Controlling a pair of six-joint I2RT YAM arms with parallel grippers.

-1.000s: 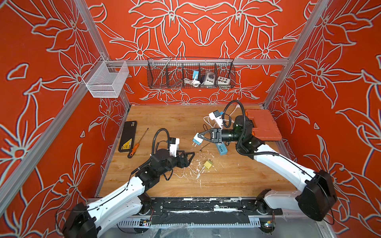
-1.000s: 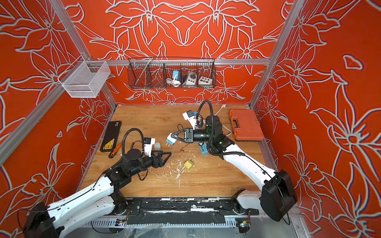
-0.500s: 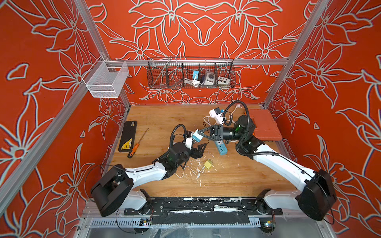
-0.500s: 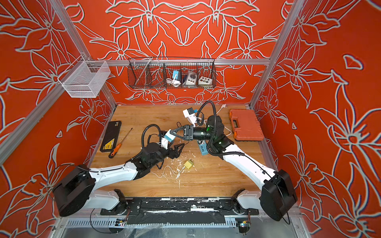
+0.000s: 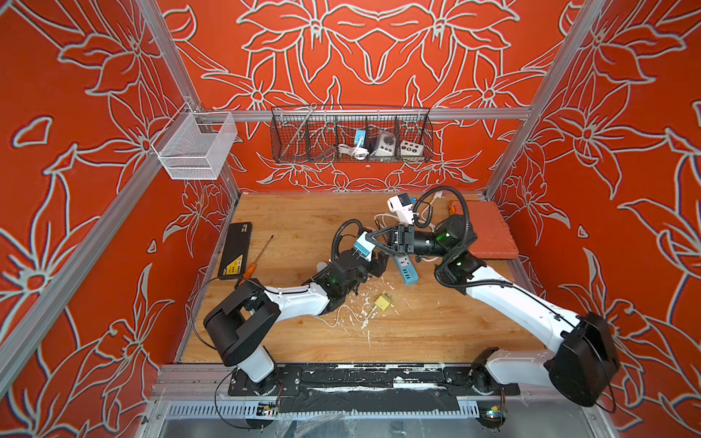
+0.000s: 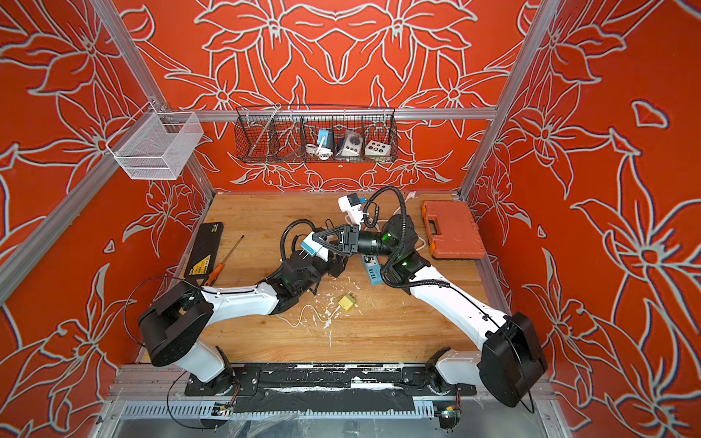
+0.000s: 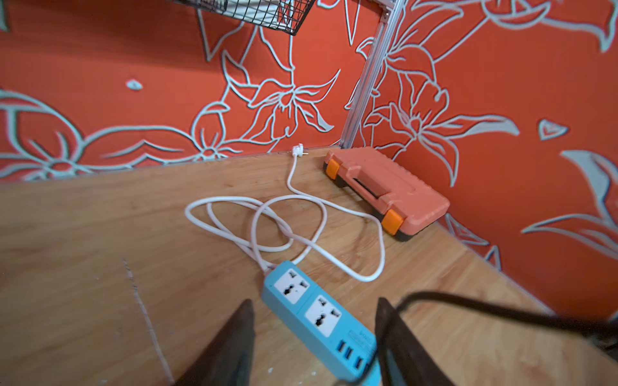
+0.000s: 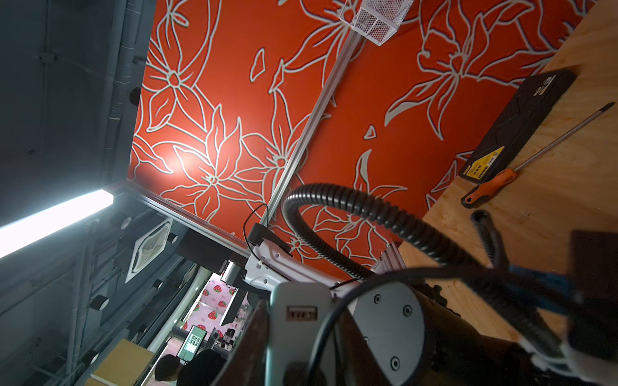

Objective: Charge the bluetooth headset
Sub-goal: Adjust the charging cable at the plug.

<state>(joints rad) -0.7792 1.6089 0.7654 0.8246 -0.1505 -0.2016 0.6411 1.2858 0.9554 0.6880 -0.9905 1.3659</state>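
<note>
My right gripper (image 5: pixel 370 244) (image 6: pixel 318 242) is shut on a white and blue charger adapter (image 5: pixel 363 246) (image 6: pixel 311 245), held in the air over the middle of the table. The adapter's USB port (image 8: pixel 300 313) faces the right wrist camera, and a thin black cable (image 8: pixel 321 337) loops in front of it. My left gripper (image 5: pixel 375 261) (image 7: pixel 314 334) sits just below, low over the USB end of the blue power strip (image 5: pixel 407 271) (image 7: pixel 334 341), with its fingers apart. A thin black cable crosses one left finger (image 7: pixel 398 337). I cannot pick out the bluetooth headset in any view.
The strip's white cord (image 7: pixel 267 227) lies coiled toward the back wall. An orange tool case (image 5: pixel 493 231) sits at the back right. A black box (image 5: pixel 235 246) and a screwdriver (image 5: pixel 258 258) lie at the left. A yellow piece with a thin white cable (image 5: pixel 382 303) lies in front.
My left arm has swung from the front left to the middle, under the right gripper, and its jaws have narrowed. The right gripper has drifted slightly with the adapter.
</note>
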